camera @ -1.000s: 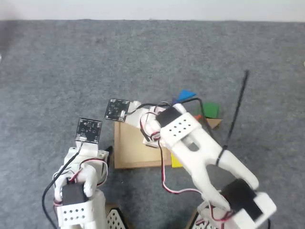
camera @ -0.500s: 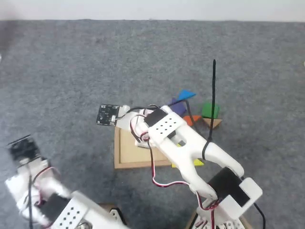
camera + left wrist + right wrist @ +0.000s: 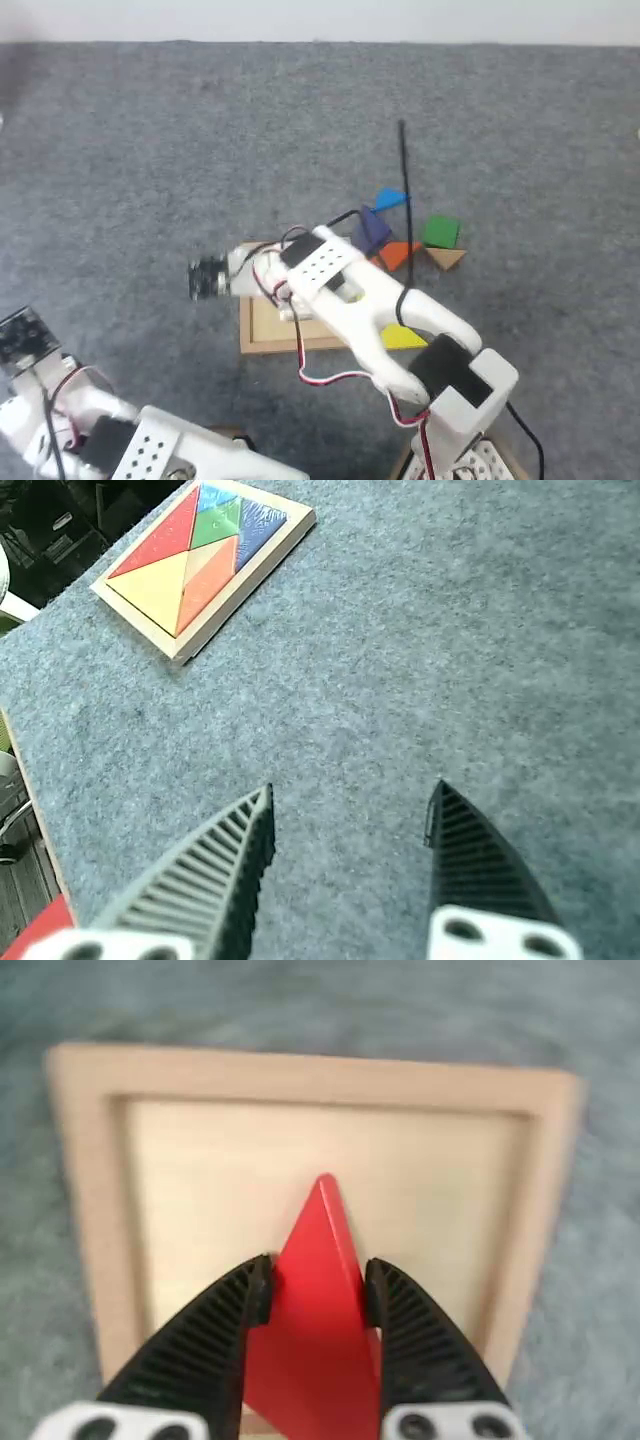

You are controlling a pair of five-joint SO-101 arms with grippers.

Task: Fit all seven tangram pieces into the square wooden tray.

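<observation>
Tray: the square wooden tray [image 3: 310,1075] lies on the grey carpet [image 3: 150,150] beneath the right arm [image 3: 350,290]. In the right wrist view its floor is bare wood, with no piece seated in it.
Red triangle: the red triangle [image 3: 320,1310] hangs over the tray's floor, tip pointing toward the middle. I cannot tell whether it touches the wood.
Right gripper: the right gripper [image 3: 318,1272] is closed onto the red triangle, one jaw against each slanted side.
Done so far: by my reading nothing is placed. The first piece is in hand over the tray but not released.
Loose pieces: a blue triangle [image 3: 390,199], a purple piece [image 3: 372,230], an orange parallelogram [image 3: 397,254], a green square [image 3: 441,232] and a tan triangle [image 3: 446,258] lie clustered on the carpet near the tray's far side. A yellow piece [image 3: 405,338] lies just beside the tray, partly under the arm.
Left to do: set the red one down, then bring in these six, so nearly the whole job remains.
Left gripper: the left gripper [image 3: 353,788] hangs wide apart over bare carpet, holding nothing, well apart from the tray.
Farther off: a second tray [image 3: 240,575], filled with coloured pieces, lies on the carpet beyond the left gripper.
</observation>
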